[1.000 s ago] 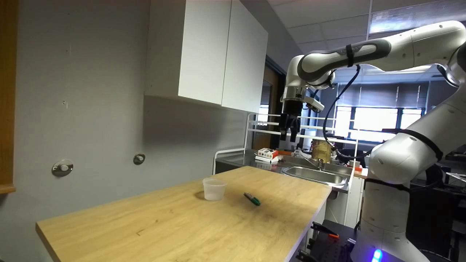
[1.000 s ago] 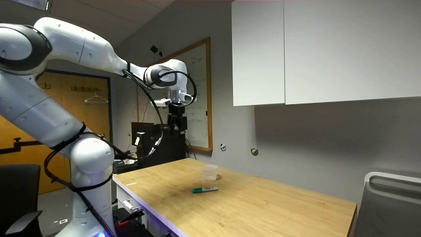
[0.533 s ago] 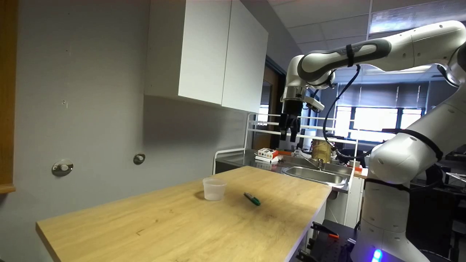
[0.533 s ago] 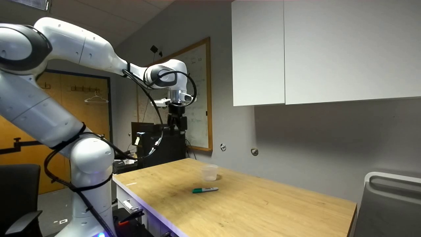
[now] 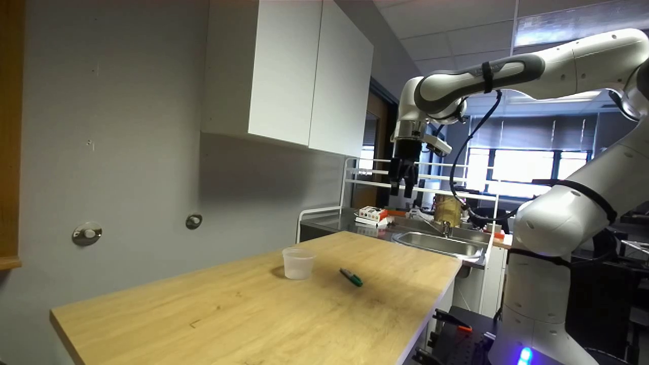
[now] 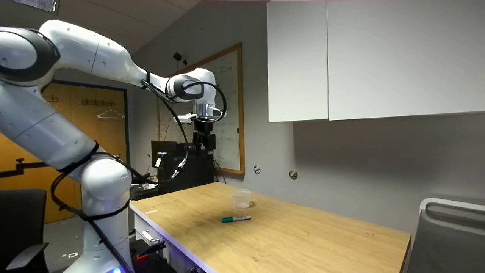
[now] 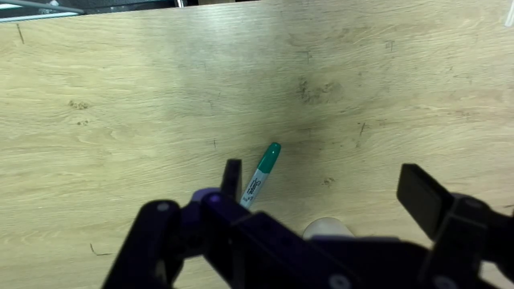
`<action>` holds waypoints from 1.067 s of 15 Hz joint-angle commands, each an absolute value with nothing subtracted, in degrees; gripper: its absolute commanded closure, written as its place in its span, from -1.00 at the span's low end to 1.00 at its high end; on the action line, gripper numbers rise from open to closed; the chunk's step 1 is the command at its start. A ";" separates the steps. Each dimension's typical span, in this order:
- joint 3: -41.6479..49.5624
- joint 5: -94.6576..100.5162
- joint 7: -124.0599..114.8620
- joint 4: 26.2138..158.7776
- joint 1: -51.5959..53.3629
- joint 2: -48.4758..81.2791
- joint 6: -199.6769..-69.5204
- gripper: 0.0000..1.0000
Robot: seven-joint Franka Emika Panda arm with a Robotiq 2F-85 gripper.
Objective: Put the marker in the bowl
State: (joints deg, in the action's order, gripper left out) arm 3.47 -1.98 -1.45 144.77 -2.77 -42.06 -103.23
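Observation:
The marker is a grey-white pen with a green cap, lying on the wooden tabletop in both exterior views (image 5: 351, 277) (image 6: 236, 218). In the wrist view the marker (image 7: 261, 171) shows beside the left finger, its lower end hidden. The bowl is a small translucent whitish round tub, standing upright near the marker in both exterior views (image 5: 298, 264) (image 6: 241, 199). In the wrist view only part of the bowl (image 7: 327, 228) shows behind the gripper. My gripper (image 7: 321, 166) is open and empty, pointing down, high above the table in both exterior views (image 5: 401, 190) (image 6: 204, 146).
The wooden tabletop (image 5: 228, 319) runs along a grey wall. A white cabinet (image 5: 284, 76) hangs above its back side. A metal sink (image 5: 441, 247), a white rail rack and a small box (image 5: 372, 214) stand past the table's far end.

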 commanded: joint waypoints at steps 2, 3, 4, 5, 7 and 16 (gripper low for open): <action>3.26 -2.14 -1.27 144.64 -3.07 -42.00 -103.08 -1.00; 3.26 -2.14 -1.27 144.64 -3.07 -42.00 -103.08 -1.00; 3.26 -2.14 -1.27 144.64 -3.07 -42.00 -103.08 -1.00; 3.26 -2.14 -1.27 144.64 -3.07 -42.00 -103.08 -1.00; 3.28 -2.13 -1.44 144.64 -3.18 -41.64 -103.18 -1.00; 2.87 -2.15 -3.49 143.39 -4.10 -35.98 -106.56 -1.00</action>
